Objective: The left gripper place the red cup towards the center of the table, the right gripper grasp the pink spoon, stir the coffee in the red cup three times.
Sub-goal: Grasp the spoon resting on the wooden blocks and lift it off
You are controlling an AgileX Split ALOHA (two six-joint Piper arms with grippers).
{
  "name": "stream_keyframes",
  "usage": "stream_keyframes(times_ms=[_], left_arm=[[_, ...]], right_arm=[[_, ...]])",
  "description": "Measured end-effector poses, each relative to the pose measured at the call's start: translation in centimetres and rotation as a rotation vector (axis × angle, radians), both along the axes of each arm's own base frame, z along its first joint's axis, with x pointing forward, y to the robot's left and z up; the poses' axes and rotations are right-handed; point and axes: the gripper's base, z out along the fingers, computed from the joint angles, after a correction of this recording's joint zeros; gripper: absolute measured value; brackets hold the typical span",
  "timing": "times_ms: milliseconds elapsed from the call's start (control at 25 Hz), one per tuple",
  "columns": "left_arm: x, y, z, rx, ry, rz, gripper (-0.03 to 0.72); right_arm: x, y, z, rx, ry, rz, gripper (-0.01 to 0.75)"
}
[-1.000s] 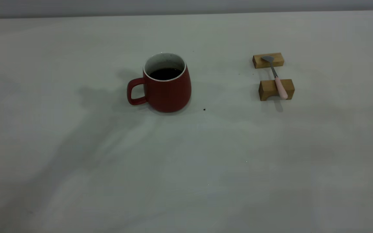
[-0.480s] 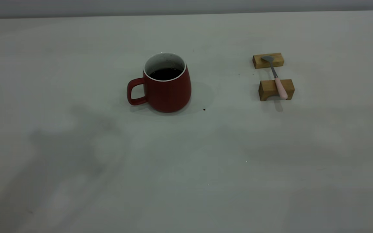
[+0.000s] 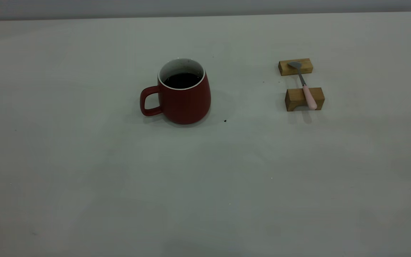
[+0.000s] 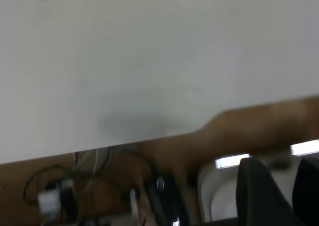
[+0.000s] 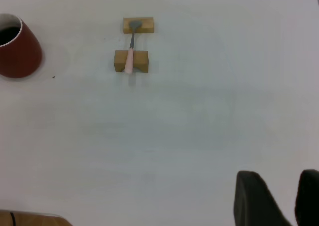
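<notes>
Gone from the table [image 3: 84, 185]: an arm's shadow. Red cup [image 3: 186, 101] standing central, pink spoon [image 3: 308, 93] ungrasped; left gripper [image 4: 279, 162] and right gripper [image 5: 277, 175] parted, empty.

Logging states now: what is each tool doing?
Left tool: open, holding nothing, off the table edge.
Right tool: open, holding nothing, far from the spoon.

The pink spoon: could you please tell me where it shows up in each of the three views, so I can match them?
Exterior view: the pink spoon lies across two wooden blocks, right of the red cup.
Left wrist view: not in it; bare table, its edge and the cluttered floor beyond show.
Right wrist view: the spoon lies across the same blocks, far from the right gripper.
Shared landmark: the red cup, in the exterior and right wrist views.
</notes>
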Motion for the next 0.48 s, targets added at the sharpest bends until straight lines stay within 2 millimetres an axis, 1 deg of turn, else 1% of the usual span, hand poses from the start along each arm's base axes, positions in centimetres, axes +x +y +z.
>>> stream_keyframes(times_ms=[120,240,320,480], left_arm=[[-3.1,0.4,-1.1,-0.009,-0.125,0.045,0.247],[-5.0,0.5,-2.2,-0.02,-0.217,0.056,0.247],[-5.8,0.5,-2.8,-0.025,-0.258,0.056,0.247],[-6.9,0.6,-3.0,-0.031,-0.332,0.056,0.247]], right_arm=[[0.0,0.0,0.0,0.0,0.0,0.0,0.244],[0.0,0.0,0.0,0.0,0.0,0.0,0.244],[0.0,0.0,0.0,0.0,0.0,0.0,0.244],[0.0,0.0,0.0,0.0,0.0,0.0,0.244]])
